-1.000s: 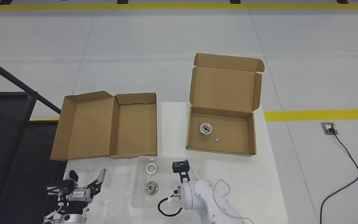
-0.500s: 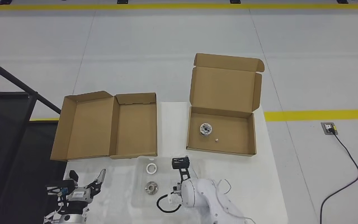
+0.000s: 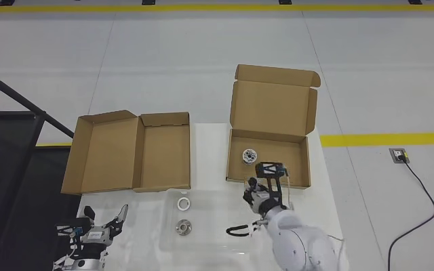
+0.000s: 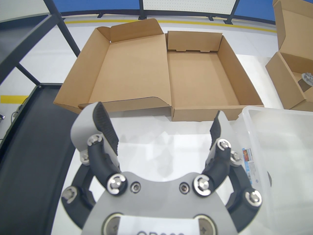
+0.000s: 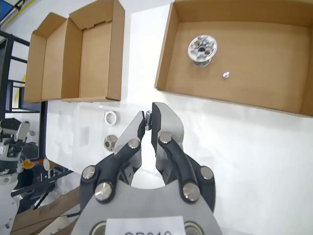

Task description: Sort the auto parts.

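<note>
- Two grippers were at work over the bench. The left gripper hung at the near left corner, its jaws spread wide with nothing between them.
- Beside it, along the near edge, sat a clear plastic bin. Two parts lay in the bin's left half: a metal flanged piece nearer, and a white ring just beyond it, the two apart.
- The right gripper was above the bench between the bin and the right-hand box. Its jaws were pinched nearly together on a short threaded bolt, which was held at the very fingertips.
- At the far right of the bench stood the right-hand cardboard box, its lid raised behind it. A round metal hub with holes in its face rested inside, toward the box's left wall. A small silver piece lay near the hub but not touching it.
- At the far left lay the left-hand cardboard box, its lid folded flat out past the bench's left edge.
</note>
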You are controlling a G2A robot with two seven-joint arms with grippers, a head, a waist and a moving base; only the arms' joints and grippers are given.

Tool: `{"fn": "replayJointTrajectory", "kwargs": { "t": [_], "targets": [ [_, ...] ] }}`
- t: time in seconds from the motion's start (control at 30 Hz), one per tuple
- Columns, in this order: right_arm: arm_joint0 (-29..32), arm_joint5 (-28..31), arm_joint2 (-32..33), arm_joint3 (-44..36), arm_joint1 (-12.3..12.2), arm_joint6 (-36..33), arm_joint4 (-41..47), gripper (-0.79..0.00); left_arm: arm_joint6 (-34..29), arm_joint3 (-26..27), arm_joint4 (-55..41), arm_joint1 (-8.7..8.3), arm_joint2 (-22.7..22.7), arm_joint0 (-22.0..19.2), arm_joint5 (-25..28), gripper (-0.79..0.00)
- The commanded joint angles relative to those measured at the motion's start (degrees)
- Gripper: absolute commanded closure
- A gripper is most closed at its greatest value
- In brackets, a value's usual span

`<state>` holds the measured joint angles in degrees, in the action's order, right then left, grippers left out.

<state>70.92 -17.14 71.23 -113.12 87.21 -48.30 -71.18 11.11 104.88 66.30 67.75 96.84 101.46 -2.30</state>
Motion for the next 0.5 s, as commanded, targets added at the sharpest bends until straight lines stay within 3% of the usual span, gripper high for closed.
{"fn": "replayJointTrajectory", "kwargs": {
  "t": [0.0, 0.27, 0.47],
  "targets": [
    [-3.6, -0.2, 1.8, 4.5, 0.1, 1.0, 1.3, 0.0, 0.0, 0.0, 0.0, 0.0, 0.0, 0.0, 0.0, -0.785],
    [-19.6, -3.1, 5.1, 29.3, 0.6, 2.6, 5.1, 0.0, 0.0, 0.0, 0.0, 0.0, 0.0, 0.0, 0.0, -0.785],
    [-25.1, -3.6, 5.0, 40.6, 0.9, 6.2, 6.3, 0.0, 0.0, 0.0, 0.0, 0.0, 0.0, 0.0, 0.0, -0.785]
  ]
}}
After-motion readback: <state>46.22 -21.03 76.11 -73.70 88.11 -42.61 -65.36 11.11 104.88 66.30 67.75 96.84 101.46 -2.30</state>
